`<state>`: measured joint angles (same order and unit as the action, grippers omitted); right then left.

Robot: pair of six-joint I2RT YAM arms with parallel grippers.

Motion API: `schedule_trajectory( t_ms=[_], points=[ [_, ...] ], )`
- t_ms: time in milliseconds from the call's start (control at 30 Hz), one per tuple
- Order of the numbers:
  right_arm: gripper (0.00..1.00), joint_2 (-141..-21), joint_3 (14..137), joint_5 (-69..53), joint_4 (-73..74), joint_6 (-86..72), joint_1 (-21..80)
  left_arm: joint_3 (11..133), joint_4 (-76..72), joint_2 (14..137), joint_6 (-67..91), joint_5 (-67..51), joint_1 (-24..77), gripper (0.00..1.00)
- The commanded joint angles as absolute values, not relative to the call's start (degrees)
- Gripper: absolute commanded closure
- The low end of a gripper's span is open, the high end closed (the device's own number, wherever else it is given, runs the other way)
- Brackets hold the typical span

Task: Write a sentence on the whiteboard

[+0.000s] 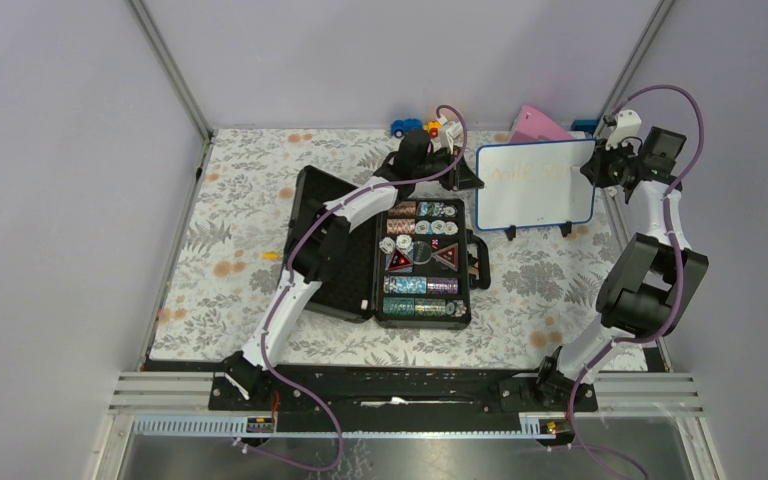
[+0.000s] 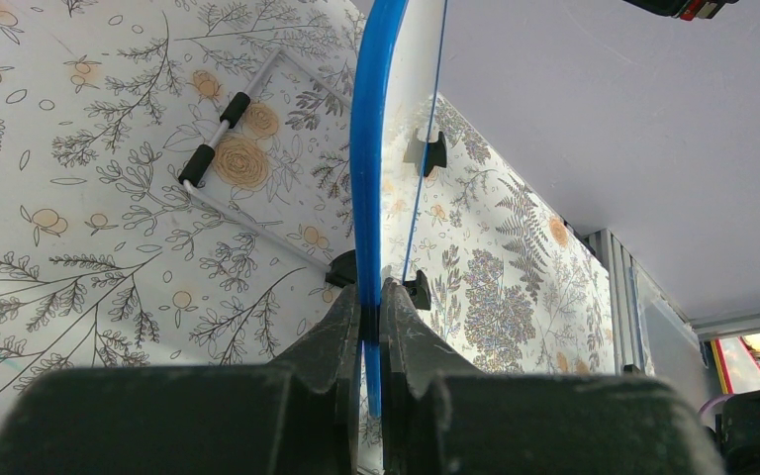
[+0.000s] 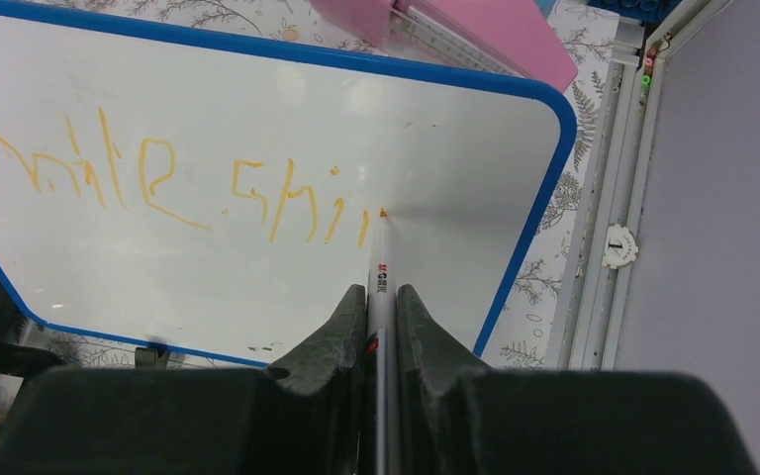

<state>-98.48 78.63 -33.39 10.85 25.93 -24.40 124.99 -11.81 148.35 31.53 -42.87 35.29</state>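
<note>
1. On the whiteboard (image 3: 257,89), seen from the right wrist, the sentence (image 3: 158,183) runs as one line of thin yellow-orange handwriting; its start is cut off at the picture's left edge.
2. The first word reads roughly "mile", with an unclear letter before it.
3. The second word reads roughly "shin"; its first letter is shaped like a 5; a dot sits above one of the later strokes.
4. The marker (image 3: 380,287) carries small print along its white barrel: a red letter like "M", then grey letters too small to read.
5. A round white tag (image 3: 618,245) on the metal rail (image 3: 594,178) right of the board bears the single digit "1".
6. From the top camera the same handwriting shows only as pale marks; too faint to read.
</note>
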Motion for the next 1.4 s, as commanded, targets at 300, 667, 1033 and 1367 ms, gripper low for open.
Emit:
schedule_trajectory(
  t_ms=[300,667,1033,1367],
  points=[
    [1.0,-97.8,77.6,-31.7,9.5,27.8,-24.4,125.5,-13.1,149.7,29.9,-41.9,35.5,1.0],
    [1.0,-94.2,73.5,-31.8,9.7,28.9,-24.5,125.5,-12.9,149.7,29.7,-41.9,35.5,1.0],
    [1.0,-92.0,76.7,-35.0,9.9,26.2,-27.2,125.6,-13.1,149.7,29.9,-41.8,35.5,1.0],
    [1.0,-95.0,79.2,-35.6,9.9,25.4,-27.3,125.4,-13.1,149.6,29.9,-41.9,35.5,1.0]
  ],
)
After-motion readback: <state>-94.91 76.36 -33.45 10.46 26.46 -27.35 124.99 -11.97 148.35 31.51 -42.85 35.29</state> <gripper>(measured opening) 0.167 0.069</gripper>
